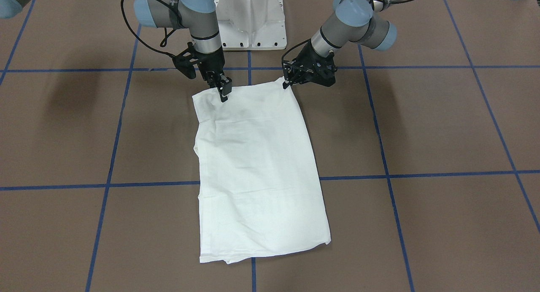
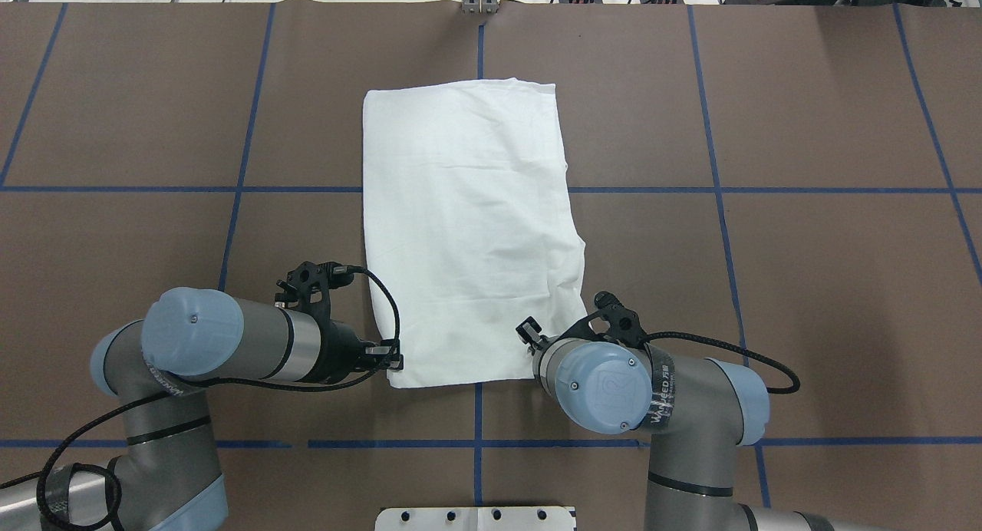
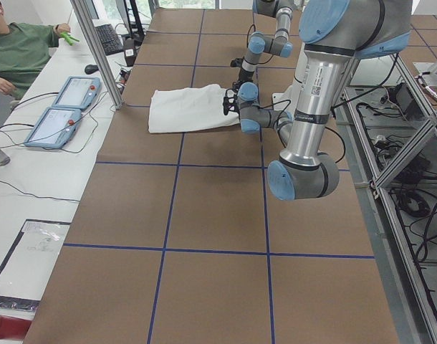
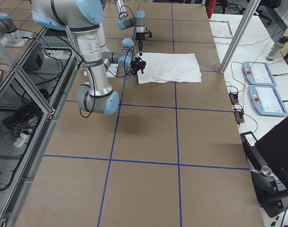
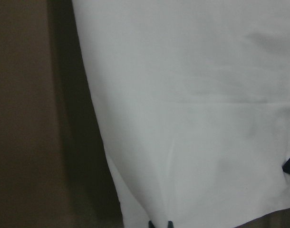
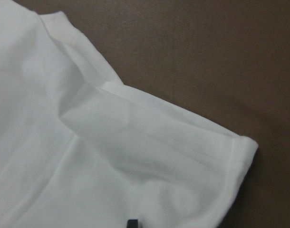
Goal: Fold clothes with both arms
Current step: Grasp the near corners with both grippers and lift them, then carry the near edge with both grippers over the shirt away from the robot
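One white T-shirt (image 1: 257,165) lies flat on the brown bench (image 1: 443,127), folded into a long rectangle. It is lightly creased, and a stitched hem shows at one corner in the right wrist view. It sits straight out from the white pedestal base (image 1: 251,22), with a short edge nearest the base and its long sides running away from it. Two arms reach out from either side of the base, the left arm (image 1: 350,26) and the right arm (image 1: 198,17). The left hand (image 1: 287,83) has its fingers drawn narrow, pinching one base-side corner of the T-shirt. The right hand (image 1: 223,94) points straight down, its fingers still open and closing on the cloth just inside the other base-side corner.
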You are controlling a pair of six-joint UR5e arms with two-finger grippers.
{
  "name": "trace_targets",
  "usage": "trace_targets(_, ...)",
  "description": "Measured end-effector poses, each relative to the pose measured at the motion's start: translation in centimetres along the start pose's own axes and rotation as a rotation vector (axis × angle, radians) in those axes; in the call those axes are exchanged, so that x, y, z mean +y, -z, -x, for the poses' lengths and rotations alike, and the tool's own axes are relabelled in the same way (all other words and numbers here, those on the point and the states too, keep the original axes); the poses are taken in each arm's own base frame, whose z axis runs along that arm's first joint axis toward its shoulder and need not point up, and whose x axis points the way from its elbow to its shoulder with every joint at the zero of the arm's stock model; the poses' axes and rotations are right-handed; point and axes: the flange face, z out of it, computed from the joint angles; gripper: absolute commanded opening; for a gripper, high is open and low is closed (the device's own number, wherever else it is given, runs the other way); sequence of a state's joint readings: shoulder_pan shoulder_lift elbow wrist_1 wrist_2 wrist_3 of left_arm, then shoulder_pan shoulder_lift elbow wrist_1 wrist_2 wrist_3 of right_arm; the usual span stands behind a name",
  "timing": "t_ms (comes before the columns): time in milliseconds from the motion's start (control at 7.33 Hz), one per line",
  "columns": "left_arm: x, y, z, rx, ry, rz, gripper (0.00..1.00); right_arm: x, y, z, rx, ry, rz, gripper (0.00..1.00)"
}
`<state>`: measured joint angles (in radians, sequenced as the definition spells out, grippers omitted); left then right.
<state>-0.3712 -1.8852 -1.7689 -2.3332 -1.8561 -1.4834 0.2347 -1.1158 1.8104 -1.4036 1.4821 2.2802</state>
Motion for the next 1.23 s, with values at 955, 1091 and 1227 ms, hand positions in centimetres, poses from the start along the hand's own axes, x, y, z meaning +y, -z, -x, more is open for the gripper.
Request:
trace_targets(955, 3.8, 12.1, -8.3, 0.007, -0.002, 0.107, 0.00, -0.7, 17.7, 0.5, 0.030, 0.027, 0.007, 0.00)
trace_targets(1091, 4.5, 14.4, -9.4, -0.009, 0.002, 0.134, 0.00, -0.4, 19.7, 0.7, 0.037, 0.041, 0.011, 0.00)
trace_targets(1227, 4.3, 14.9, -9.7, -0.030, -0.001, 0.140, 0.00, -0.1, 19.9, 1.2, 0.045, 0.083, 0.001, 0.00)
